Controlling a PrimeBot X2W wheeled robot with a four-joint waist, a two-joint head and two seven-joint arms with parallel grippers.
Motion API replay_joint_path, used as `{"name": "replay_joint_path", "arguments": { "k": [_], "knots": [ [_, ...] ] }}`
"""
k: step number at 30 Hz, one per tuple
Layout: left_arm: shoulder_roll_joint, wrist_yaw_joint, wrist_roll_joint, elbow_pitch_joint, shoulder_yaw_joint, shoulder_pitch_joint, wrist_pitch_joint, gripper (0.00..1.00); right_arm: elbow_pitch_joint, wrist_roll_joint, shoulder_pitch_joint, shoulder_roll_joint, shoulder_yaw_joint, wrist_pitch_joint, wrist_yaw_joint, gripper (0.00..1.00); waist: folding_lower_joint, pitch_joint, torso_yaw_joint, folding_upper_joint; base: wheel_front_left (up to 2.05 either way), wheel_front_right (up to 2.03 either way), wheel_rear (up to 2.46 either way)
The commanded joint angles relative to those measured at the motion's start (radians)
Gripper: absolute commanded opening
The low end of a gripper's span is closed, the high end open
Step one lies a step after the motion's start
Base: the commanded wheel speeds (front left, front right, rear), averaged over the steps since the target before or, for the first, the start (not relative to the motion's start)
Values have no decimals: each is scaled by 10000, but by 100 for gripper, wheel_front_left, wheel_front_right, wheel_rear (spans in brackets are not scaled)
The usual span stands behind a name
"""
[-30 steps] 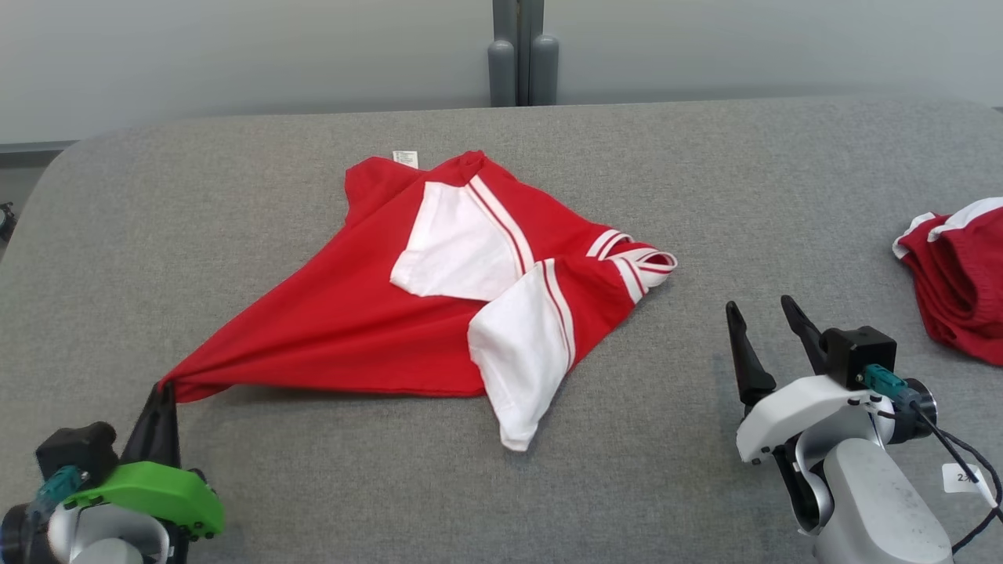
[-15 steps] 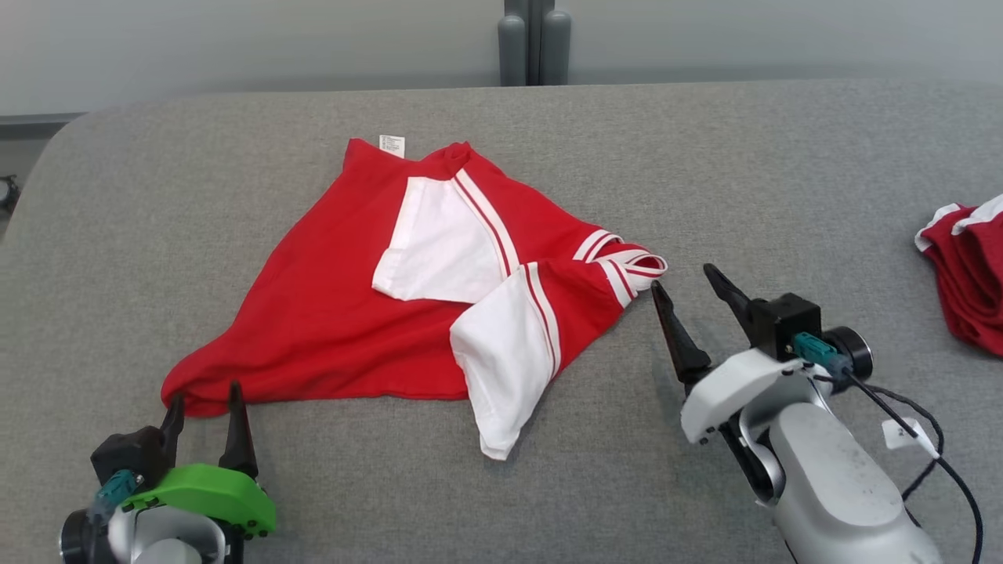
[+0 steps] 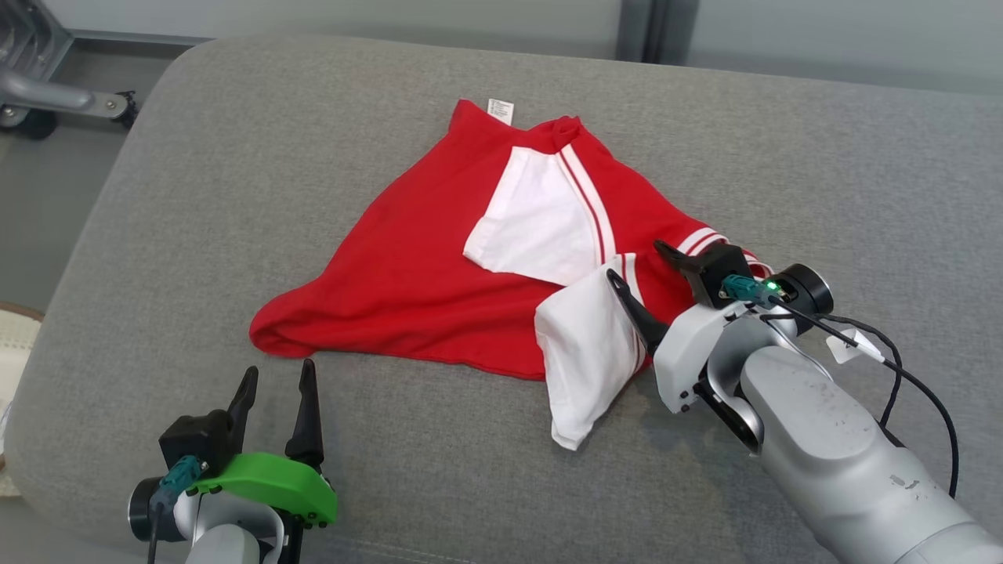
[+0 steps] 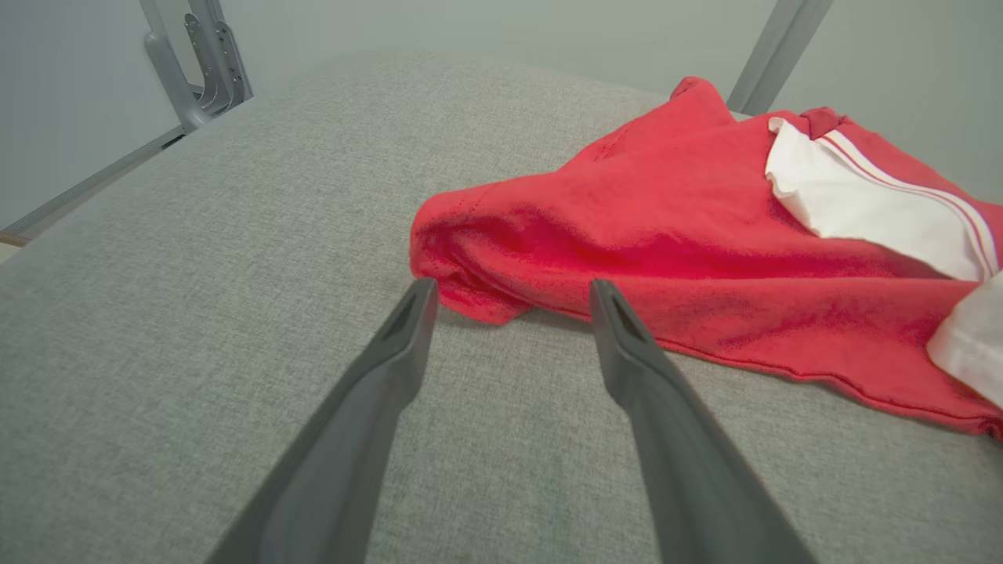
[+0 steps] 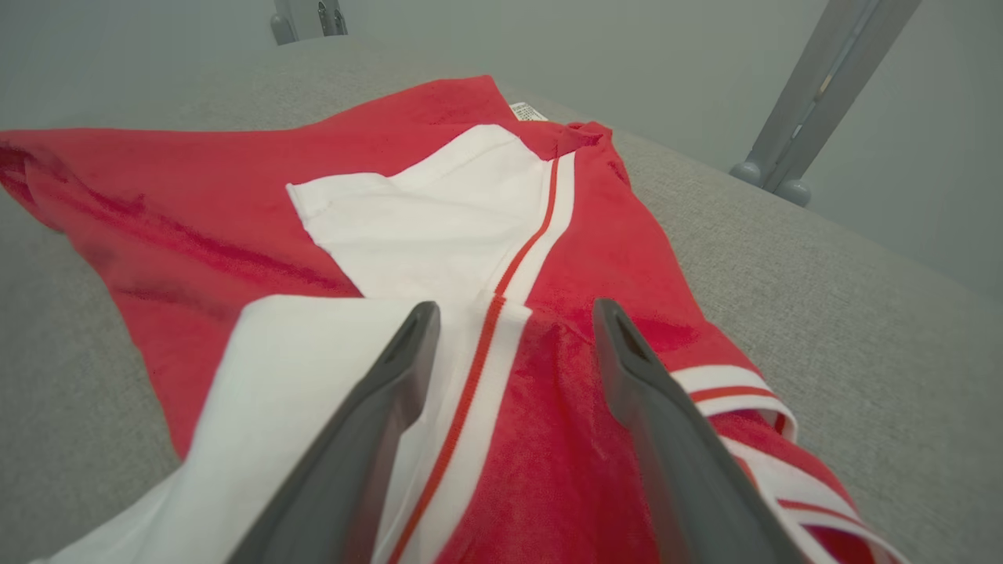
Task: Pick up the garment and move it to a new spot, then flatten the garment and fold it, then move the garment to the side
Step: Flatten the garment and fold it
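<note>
The garment [image 3: 407, 266] is a red shirt with white sleeves, lying crumpled on the grey padded table [image 3: 196, 196]. My left gripper [image 3: 278, 370] stands open just short of the garment's near left corner, apart from it. The left wrist view has that bunched corner [image 4: 470, 258] right beyond the open left gripper [image 4: 511, 286]. My right gripper [image 3: 636, 261] is open over the garment's right side, above a white sleeve [image 3: 584, 352]. From the right wrist, the right gripper [image 5: 515, 307] straddles a red-striped sleeve seam of the garment [image 5: 439, 227], with nothing held.
The table's rounded left edge [image 3: 86, 235] drops to the floor. A grey wheeled metal frame [image 3: 47, 94] stands beyond the far left corner, and a grey post [image 3: 654, 31] rises behind the table. Bare grey padding lies near the front edge.
My left gripper has opened and let go of the garment's corner, which now rests on the table. My right gripper has moved over the garment. The camera has turned left.
</note>
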Motion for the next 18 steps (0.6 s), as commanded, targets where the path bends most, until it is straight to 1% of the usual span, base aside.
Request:
{"name": "replay_joint_path", "arguments": {
  "k": [1,5,6,7,8,9,10,14,18],
  "knots": [
    [-9,-60,49,-95,8,71,-3,100,183,212,-188,-108,251,119,-15,100,0,203,478,0,0,0,0],
    [-39,-135,-73,-241,3,127,-3,100,576,481,-362,-291,827,418,-15,100,0,242,525,0,0,0,0],
    [-39,-135,-73,-241,3,127,-3,100,576,481,-362,-291,827,418,-15,100,0,242,525,0,0,0,0],
    [-43,-147,-127,-262,-54,98,-3,100,668,588,-382,-304,953,534,-15,98,0,250,514,0,0,0,0],
    [-43,-151,-171,-302,-119,65,-3,100,732,673,-403,-351,1072,586,-15,53,0,252,496,0,0,0,0],
    [-39,-154,-247,-367,-161,39,-3,100,771,757,-414,-381,1182,577,-15,23,0,242,462,0,0,0,0],
    [-34,-160,-272,-413,-187,25,-3,100,802,839,-401,-399,1262,531,-15,0,0,222,408,0,0,0,0],
    [-36,-167,-351,-630,-243,8,-3,100,772,1153,-204,-579,1393,72,-15,0,0,92,55,0,0,0,0],
    [-34,-183,-415,-793,-364,35,-1,100,522,1401,334,-789,1134,-595,-15,0,0,-103,-432,0,0,0,0]
  ]
}}
